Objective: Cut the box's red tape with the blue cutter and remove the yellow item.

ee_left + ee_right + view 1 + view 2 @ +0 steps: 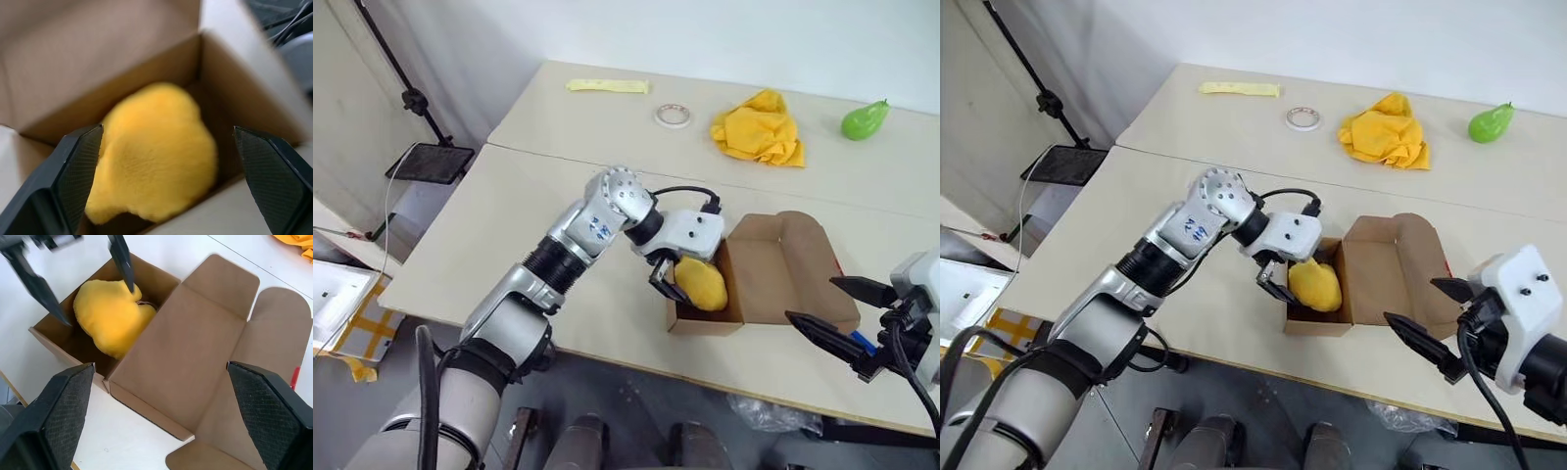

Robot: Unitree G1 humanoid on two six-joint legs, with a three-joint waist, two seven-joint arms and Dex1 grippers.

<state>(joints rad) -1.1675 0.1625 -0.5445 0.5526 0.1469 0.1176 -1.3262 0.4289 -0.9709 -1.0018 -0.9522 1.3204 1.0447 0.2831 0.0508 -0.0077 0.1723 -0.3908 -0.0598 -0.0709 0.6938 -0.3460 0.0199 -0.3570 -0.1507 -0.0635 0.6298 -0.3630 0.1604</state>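
Jaws apart on both arms. Left jaws [668, 279] straddling yellow item [702, 283], not clamped. Right jaws [834, 311] spread, empty, hovering near box [773, 269] flaps. Box open on worktop [509, 245], flaps splayed; yellow item sitting in open end nearest left jaws. Judging: tape looks dealt with. Removal left: close on item, lift clear.

No readable text, labels, brands, numbers or signs appear. A small blue marking sits on the left arm's [597, 227] silver forearm, too small to read. The box [195, 362] shows plain brown cardboard with no printing on its flaps or walls.
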